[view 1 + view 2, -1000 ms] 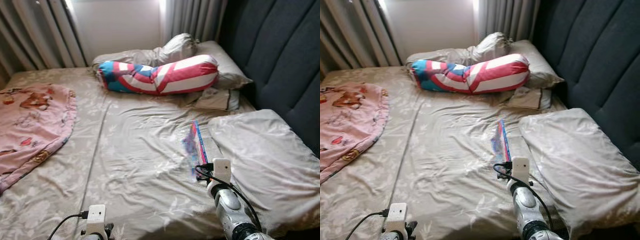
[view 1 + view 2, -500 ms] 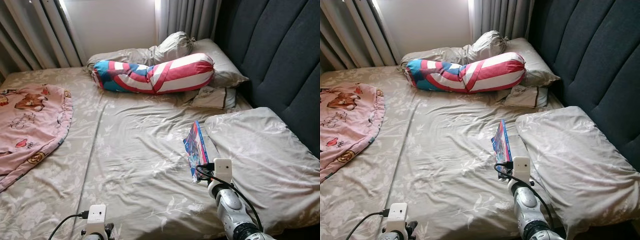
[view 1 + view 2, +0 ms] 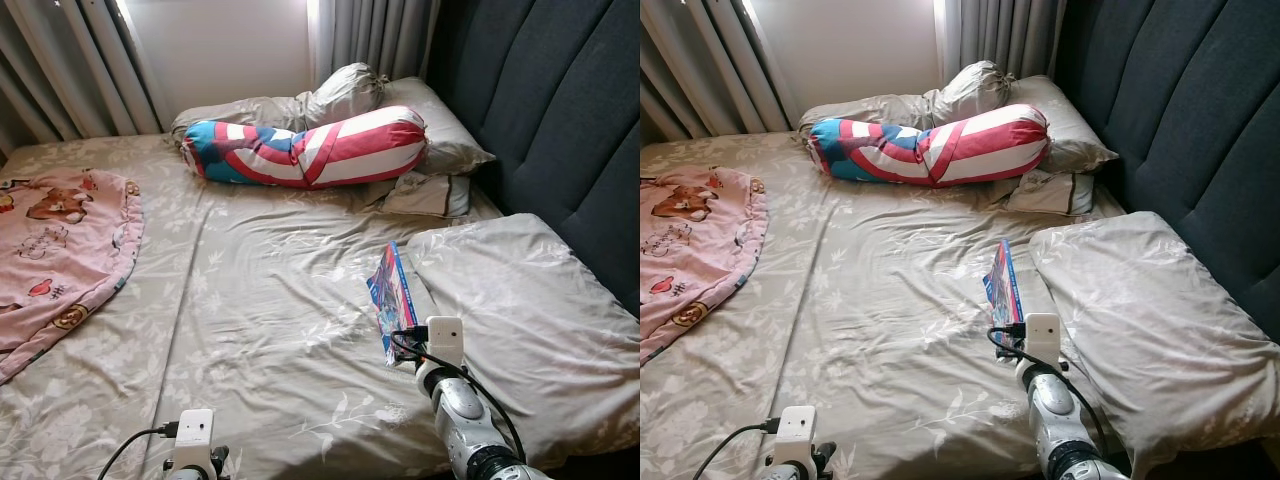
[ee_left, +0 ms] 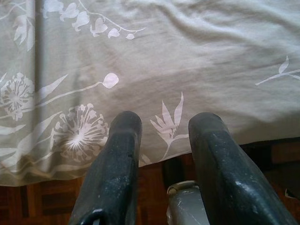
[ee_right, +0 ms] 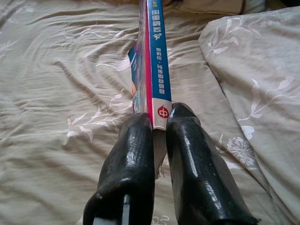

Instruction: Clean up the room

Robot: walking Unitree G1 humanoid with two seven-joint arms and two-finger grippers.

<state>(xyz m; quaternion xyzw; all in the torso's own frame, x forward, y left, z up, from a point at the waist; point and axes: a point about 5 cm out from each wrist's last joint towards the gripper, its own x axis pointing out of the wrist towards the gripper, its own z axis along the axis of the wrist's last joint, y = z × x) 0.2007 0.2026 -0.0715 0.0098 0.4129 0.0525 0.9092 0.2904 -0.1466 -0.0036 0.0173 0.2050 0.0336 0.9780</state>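
A thin blue and red book (image 3: 389, 296) stands on its edge over the beige flowered bed sheet (image 3: 270, 300), next to a beige pillow (image 3: 520, 310). My right gripper (image 5: 158, 121) is shut on the book's (image 5: 154, 61) near end, one black finger on each cover. My right arm (image 3: 455, 410) reaches in from the bed's near edge. My left gripper (image 4: 159, 129) hangs open and empty at the bed's near edge, over the sheet's hanging hem (image 4: 140, 70) and a wooden floor (image 4: 150, 183).
A red, white and blue bolster (image 3: 310, 150) and grey pillows (image 3: 440, 125) lie at the head of the bed. A pink cartoon blanket (image 3: 55, 250) covers the left side. A dark padded headboard (image 3: 560, 120) runs along the right. Curtains (image 3: 60, 70) hang behind.
The camera view has shifted and steadied. The book has stayed standing on edge in my right gripper. The left arm has stayed still.
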